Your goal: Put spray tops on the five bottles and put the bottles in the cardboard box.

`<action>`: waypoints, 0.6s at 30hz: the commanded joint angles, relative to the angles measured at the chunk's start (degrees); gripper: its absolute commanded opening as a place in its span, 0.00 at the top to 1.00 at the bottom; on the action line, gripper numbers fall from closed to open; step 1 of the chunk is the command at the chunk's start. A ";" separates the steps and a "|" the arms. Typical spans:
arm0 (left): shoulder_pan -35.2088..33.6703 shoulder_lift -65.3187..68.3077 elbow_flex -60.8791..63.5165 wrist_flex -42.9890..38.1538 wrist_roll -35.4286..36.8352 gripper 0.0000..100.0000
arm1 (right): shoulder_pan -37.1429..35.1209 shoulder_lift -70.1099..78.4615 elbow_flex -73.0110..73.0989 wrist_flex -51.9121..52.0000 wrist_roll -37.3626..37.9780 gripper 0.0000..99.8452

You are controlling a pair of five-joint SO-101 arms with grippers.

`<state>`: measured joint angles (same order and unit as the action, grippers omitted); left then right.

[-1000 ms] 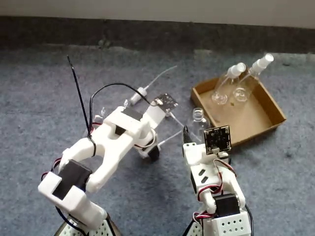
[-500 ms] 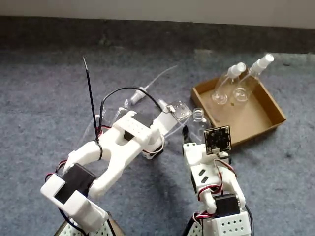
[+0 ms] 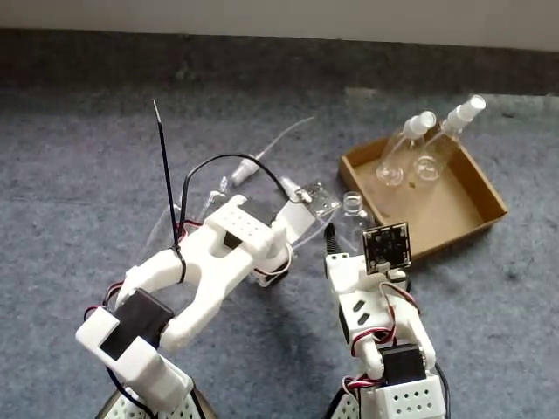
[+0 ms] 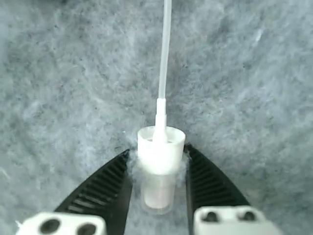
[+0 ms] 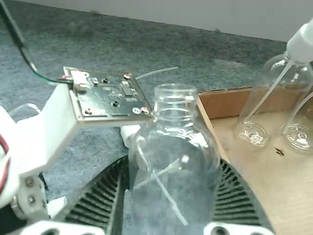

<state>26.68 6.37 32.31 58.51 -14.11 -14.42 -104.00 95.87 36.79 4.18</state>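
**Both tools loaded: a spray top in the left, an open bottle in the right**

The left tool (image 4: 157,152) is clenched on a spray top (image 4: 161,142), with its black ribbed jaws pressing the white collar from both sides. The top's long axis runs straight out from the tool. Its head sits back between the jaws and its thin dip tube points away from the wrist, over the grey, felt-like cover of the tabletop (image 4: 254,73).

The right tool (image 5: 171,198) grasps a clear bottle (image 5: 171,156) by its round body, one jaw on each side. The bottle stands with its neck above the jaws and its bare mouth open upward. Just beside the neck, toward the left tool, hangs the left arm's camera board (image 5: 107,98).

The cardboard box (image 3: 472,209) lies just beyond the right tool, to its right. A capped bottle (image 3: 397,155) and a second capped bottle (image 3: 437,144) lean side by side against the box's far wall. Their bases rest on the box floor and their spray heads point away from the tools, past the rim.

Beyond the left tool a loose spray top (image 3: 248,167) lies flat on the cover, its tube slanting away toward the box side. At the far edge the grey cover ends at a dark strip (image 3: 279,52), with a pale band behind it.
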 commanded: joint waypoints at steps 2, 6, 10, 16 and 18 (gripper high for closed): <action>4.62 -0.84 0.57 3.16 -0.53 0.99 | 0.48 -1.27 5.49 -1.63 -0.09 0.86; 6.20 -0.84 0.66 3.16 -0.53 0.99 | 0.48 -1.27 5.49 -1.63 -0.09 0.86; 6.64 -0.84 0.84 3.25 -0.53 0.99 | 0.48 -1.27 5.49 -1.63 -0.09 0.86; 6.64 -1.63 0.40 3.25 -0.53 0.99 | 0.48 -1.27 5.49 -1.63 0.00 0.86; 6.64 -4.00 0.40 4.22 -0.53 0.99 | 0.48 -1.27 5.49 -1.63 0.00 0.86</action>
<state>30.73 6.11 32.31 59.82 -14.02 -14.33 -104.00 95.87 36.79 4.18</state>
